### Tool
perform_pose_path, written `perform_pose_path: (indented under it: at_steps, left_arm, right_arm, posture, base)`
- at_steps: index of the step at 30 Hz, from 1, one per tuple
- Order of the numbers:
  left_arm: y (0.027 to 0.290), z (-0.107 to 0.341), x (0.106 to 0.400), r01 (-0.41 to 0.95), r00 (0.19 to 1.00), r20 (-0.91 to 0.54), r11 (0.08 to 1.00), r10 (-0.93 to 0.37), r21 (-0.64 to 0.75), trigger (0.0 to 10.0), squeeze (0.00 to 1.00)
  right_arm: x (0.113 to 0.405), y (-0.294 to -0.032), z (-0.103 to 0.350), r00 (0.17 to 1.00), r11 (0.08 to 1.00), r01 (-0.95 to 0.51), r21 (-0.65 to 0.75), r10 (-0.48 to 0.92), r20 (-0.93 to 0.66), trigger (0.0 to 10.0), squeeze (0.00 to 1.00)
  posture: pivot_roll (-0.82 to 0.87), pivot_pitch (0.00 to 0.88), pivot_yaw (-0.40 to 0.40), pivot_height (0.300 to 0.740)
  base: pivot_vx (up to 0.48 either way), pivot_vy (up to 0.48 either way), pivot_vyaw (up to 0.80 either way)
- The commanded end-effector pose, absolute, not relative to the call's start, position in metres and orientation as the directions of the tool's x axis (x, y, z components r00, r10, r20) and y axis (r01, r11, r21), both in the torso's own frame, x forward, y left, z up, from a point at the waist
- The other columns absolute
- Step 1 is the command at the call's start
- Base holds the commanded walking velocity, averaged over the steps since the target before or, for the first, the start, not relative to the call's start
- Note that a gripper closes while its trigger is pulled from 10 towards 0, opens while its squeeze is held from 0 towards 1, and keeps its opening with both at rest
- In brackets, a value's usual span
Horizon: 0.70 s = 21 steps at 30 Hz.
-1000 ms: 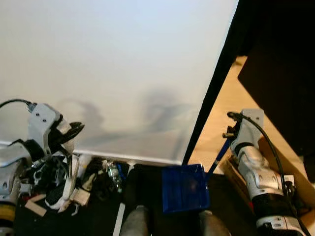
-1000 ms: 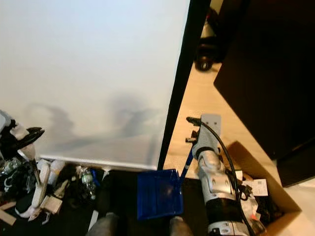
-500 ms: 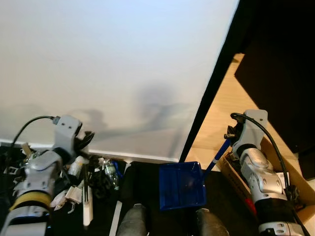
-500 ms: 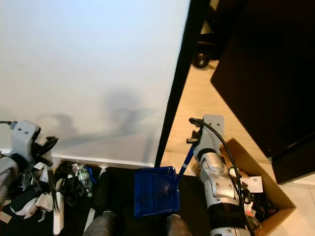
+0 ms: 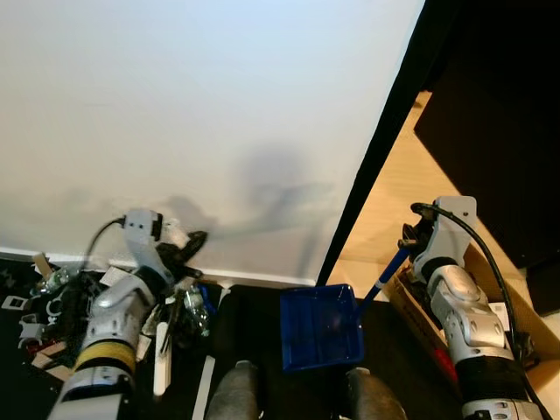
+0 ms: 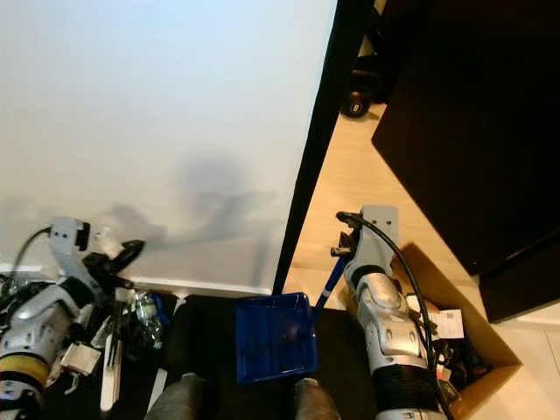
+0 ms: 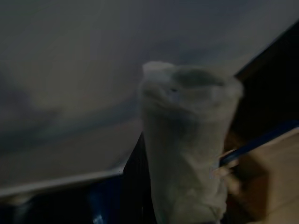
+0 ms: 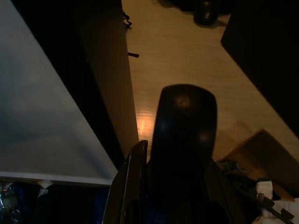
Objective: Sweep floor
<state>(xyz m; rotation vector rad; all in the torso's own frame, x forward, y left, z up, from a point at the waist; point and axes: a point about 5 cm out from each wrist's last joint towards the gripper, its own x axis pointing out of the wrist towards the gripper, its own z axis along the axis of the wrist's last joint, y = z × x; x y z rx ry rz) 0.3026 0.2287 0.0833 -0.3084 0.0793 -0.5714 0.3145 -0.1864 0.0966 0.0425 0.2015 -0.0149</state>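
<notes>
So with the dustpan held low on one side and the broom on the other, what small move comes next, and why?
Probably draw the left gripper and its white broom toward the blue dustpan. The right gripper holds the pan low, open to the litter pile, which lies on the broom's far side.

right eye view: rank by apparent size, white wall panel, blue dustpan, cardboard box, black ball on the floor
1. white wall panel
2. cardboard box, partly cut off and hidden by the right arm
3. blue dustpan, close to the box; unsure
4. black ball, farthest away
</notes>
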Motion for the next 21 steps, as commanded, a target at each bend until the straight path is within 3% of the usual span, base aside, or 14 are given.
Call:
perform_pose_path:
  at_steps: [1, 4, 7, 13, 14, 21]
  left_arm:
    - [0.216, 0.094, 0.304, 0.594, 0.795, 0.106, 0.731, -0.597, -0.336, 10.0, 0.0]
    - [0.205, 0.102, 0.306, 0.639, 0.76, 0.153, 0.684, -0.631, -0.351, 10.0, 0.0]
    - [0.185, 0.113, 0.305, 0.715, 0.684, 0.219, 0.582, -0.695, -0.388, 10.0, 0.0]
    - [0.171, 0.119, 0.301, 0.753, 0.633, 0.25, 0.507, -0.733, -0.421, 10.0, 0.0]
    - [0.164, 0.123, 0.295, 0.773, 0.596, 0.263, 0.455, -0.759, -0.442, 10.0, 0.0]
    - [0.165, 0.15, 0.278, 0.837, 0.508, 0.273, 0.393, -0.817, -0.38, 10.0, 0.0]
  right_arm:
    - [0.316, -0.185, 0.102, 0.984, 0.998, -0.003, 0.064, 0.014, -0.179, 10.0, 0.0]
    - [0.317, -0.184, 0.102, 0.984, 0.998, -0.009, 0.064, 0.02, -0.178, 10.0, 0.0]
    - [0.318, -0.183, 0.103, 0.984, 0.998, -0.013, 0.066, 0.024, -0.175, 10.0, 0.0]
    - [0.317, -0.183, 0.103, 0.985, 0.998, -0.011, 0.07, 0.023, -0.173, 10.0, 0.0]
    - [0.316, -0.184, 0.102, 0.985, 0.997, -0.005, 0.074, 0.018, -0.172, 10.0, 0.0]
    - [0.313, -0.185, 0.098, 0.983, 0.997, 0.006, 0.079, 0.009, -0.183, 10.0, 0.0]
  posture:
    - [0.03, 0.211, -0.051, 0.74]
    - [0.03, 0.209, -0.051, 0.74]
    - [0.03, 0.205, -0.047, 0.74]
    - [0.03, 0.208, -0.039, 0.74]
    - [0.03, 0.209, -0.037, 0.74]
    - [0.05, 0.218, -0.029, 0.74]
  base:
    - [0.0, 0.0, 0.0]
    - [0.0, 0.0, 0.0]
    - [0.0, 0.0, 0.0]
    - [0.0, 0.0, 0.0]
    - [0.0, 0.0, 0.0]
    - [0.0, 0.0, 0.0]
